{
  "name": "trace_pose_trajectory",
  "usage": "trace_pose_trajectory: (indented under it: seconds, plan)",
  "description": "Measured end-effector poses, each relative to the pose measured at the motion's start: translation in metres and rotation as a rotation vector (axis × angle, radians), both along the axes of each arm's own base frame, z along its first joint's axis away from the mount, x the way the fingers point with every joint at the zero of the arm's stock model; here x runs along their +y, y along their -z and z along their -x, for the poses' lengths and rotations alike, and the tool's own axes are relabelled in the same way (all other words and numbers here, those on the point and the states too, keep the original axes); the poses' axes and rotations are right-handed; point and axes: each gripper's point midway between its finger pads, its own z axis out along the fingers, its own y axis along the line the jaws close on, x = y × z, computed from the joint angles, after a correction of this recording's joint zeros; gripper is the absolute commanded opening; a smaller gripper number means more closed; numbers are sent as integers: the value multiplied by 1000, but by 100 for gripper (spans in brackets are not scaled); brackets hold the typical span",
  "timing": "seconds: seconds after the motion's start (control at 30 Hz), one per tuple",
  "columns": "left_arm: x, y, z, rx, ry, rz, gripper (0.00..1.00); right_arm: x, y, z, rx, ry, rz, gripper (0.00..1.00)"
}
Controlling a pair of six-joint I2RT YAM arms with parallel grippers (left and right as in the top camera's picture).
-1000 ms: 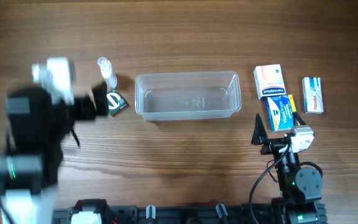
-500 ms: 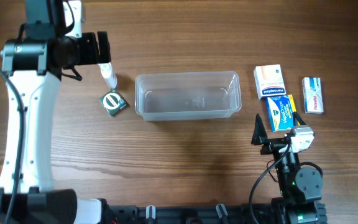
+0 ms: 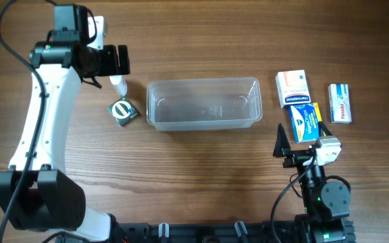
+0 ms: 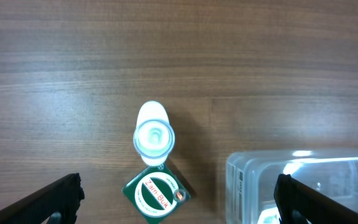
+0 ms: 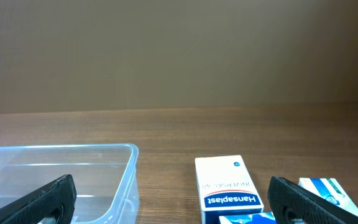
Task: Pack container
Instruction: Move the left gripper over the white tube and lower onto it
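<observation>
In the overhead view the left gripper (image 3: 122, 59) covers the upper part of the small clear bottle (image 3: 119, 86), and the print on the blue box (image 3: 304, 121) is too small to read. The left wrist view cuts the container (image 4: 309, 186) off at its right and bottom edges and shows only the tips of the jaws in its lower corners. The right wrist view crops the container at left and bottom, and the Hansaplast box (image 5: 227, 186) and the white and blue box (image 5: 328, 193) at the bottom.

Brown wood grain across tabletop (image 3: 201, 182). Clear, colourless container (image 3: 203, 82). Dark green pack (image 3: 122, 111) with white ring and red lettering. Pale translucent bottle (image 3: 118, 84). White-and-orange box (image 3: 292, 88) with blue band; bright blue box (image 3: 304, 121); white-and-blue box (image 3: 340, 102).
</observation>
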Motion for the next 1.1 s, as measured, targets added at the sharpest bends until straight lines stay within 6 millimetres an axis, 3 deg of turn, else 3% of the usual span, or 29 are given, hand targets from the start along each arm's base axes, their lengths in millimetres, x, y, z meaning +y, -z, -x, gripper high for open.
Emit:
trace_pose_trajectory:
  seconds: [0.63,0.83,1.1]
  plan:
    - [3,89,-14,133,-5,-12,96,0,0,0,0,0,0,100]
    - [7,93,-15,138,-8,-36,80,0,0,0,0,0,0,100]
    - [10,96,-16,138,-11,-56,71,0,0,0,0,0,0,100]
